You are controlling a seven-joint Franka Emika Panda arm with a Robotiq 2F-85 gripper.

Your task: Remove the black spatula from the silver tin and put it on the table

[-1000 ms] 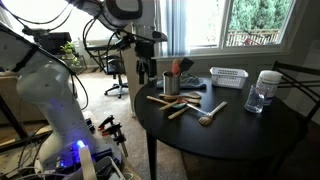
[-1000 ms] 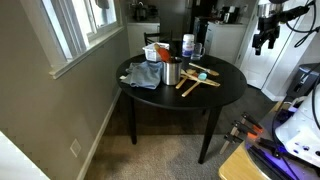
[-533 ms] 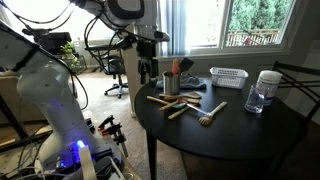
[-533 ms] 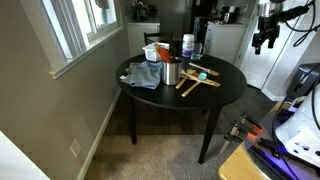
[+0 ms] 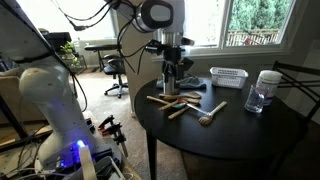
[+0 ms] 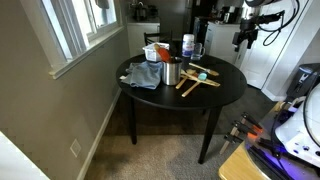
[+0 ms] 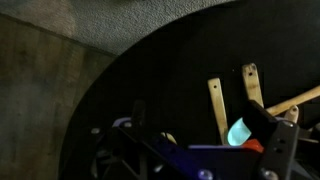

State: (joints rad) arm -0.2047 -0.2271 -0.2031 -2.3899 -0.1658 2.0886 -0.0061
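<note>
Wrist view shows pale wooden spoons (image 7: pixel 215 105) lying on the round matte black table (image 7: pixel 150 80). In an exterior view the black gripper (image 6: pixel 241 40) hangs high, well apart from the small shiny silver tin (image 6: pixel 172 73), finger spacing unclear. The slim black spatula stands among the tin's upright utensils.

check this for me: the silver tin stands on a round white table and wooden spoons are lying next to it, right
Not quite. The table has a black top, not a white one, as both exterior views show. The rest holds: it is round, the silver tin stands on it, and wooden spoons lie next to the tin.
</note>
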